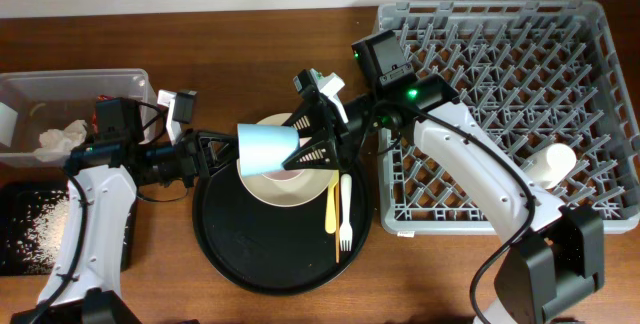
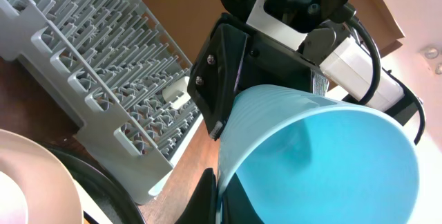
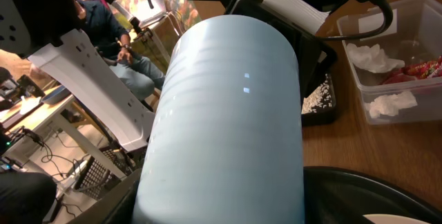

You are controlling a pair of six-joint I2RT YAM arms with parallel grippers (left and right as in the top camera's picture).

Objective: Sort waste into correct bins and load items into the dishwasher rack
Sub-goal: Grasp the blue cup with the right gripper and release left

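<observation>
Currently, your two grippers meet near the middle of the overhead frame. The light blue cup [image 1: 268, 149] lies on its side in the air between them, above the large round black tray [image 1: 250, 259]. The cup's wide mouth faces frame left, toward your left gripper [image 1: 234, 154], whose fingers are closed onto the rim. The left wrist view looks straight into that mouth. Your right gripper [image 1: 306, 142] is spread wide around the cup's narrow bottom end. One black finger [image 2: 219, 72] lies along the cup's side, but you cannot tell whether it is squeezing. Below the cup, a cream plate [image 1: 300, 192] sits on the round tray, with a thin yellow utensil [image 1: 332, 204] and a white fork [image 1: 345, 219] side by side at its right edge. The grey rack [image 1: 600, 114] fills the upper right of the frame, with a small cream cup [image 1: 553, 162] lying near its right side. At far left, a clear tub [image 1: 20, 89] holds white tissues [image 1: 60, 139]. Just below it, a black tray [image 1: 15, 199] holds rice [image 1: 45, 226].
</observation>
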